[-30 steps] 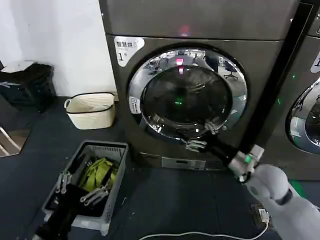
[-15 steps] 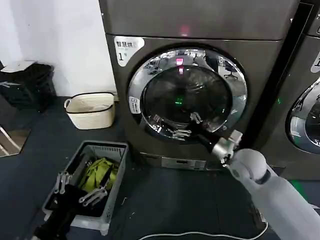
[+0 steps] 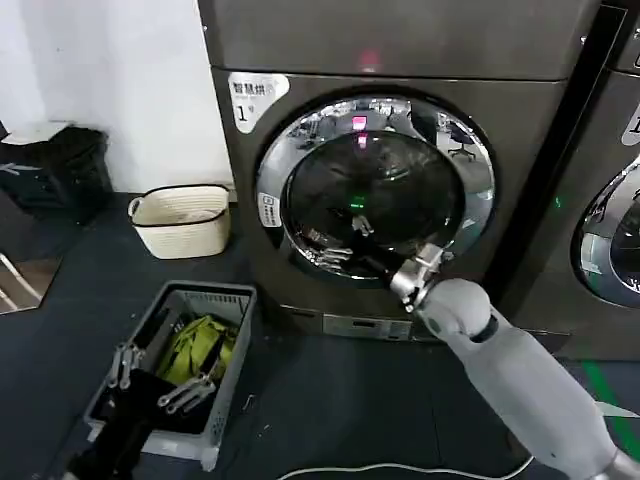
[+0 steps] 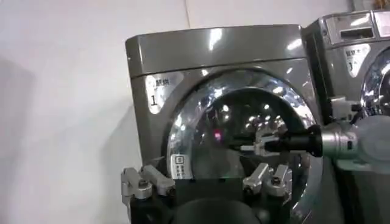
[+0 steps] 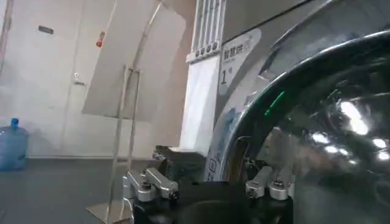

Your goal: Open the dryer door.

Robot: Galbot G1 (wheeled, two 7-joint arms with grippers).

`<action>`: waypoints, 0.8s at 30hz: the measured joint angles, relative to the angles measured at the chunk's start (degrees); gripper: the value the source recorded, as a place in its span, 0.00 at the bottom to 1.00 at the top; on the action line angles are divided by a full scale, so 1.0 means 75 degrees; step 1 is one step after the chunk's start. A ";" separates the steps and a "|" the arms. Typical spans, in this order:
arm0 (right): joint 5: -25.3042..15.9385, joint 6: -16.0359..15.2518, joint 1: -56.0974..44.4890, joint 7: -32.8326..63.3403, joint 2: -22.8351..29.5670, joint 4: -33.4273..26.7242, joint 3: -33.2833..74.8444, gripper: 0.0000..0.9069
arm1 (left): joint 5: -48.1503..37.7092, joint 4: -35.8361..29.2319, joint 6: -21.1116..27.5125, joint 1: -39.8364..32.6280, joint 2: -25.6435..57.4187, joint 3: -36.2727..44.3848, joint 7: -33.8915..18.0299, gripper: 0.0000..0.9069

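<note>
The dryer door point(image 3: 375, 187) sits closed on the front of the dryer point(image 3: 290, 170), below and right of its white "1" sticker point(image 3: 252, 98). Well left of the door, the left tool point(image 3: 160, 378) hangs over a grey crate point(image 3: 232, 345), fingers spread. The right tool point(image 3: 345, 243) is at the door's lower glass, fingers apart.
</note>
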 joint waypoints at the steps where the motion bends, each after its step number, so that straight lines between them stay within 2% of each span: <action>1: -0.0016 -0.0001 0.0042 0.0019 0.0042 -0.0055 -0.0033 1.00 | 0.0000 -0.0003 0.0000 0.0002 0.0000 -0.0001 0.0000 1.00; 24: -0.0284 0.0022 0.0762 0.0076 0.1002 -0.1384 -0.0502 1.00 | -0.0001 -0.0012 0.0000 0.0011 -0.0061 -0.0020 -0.0005 1.00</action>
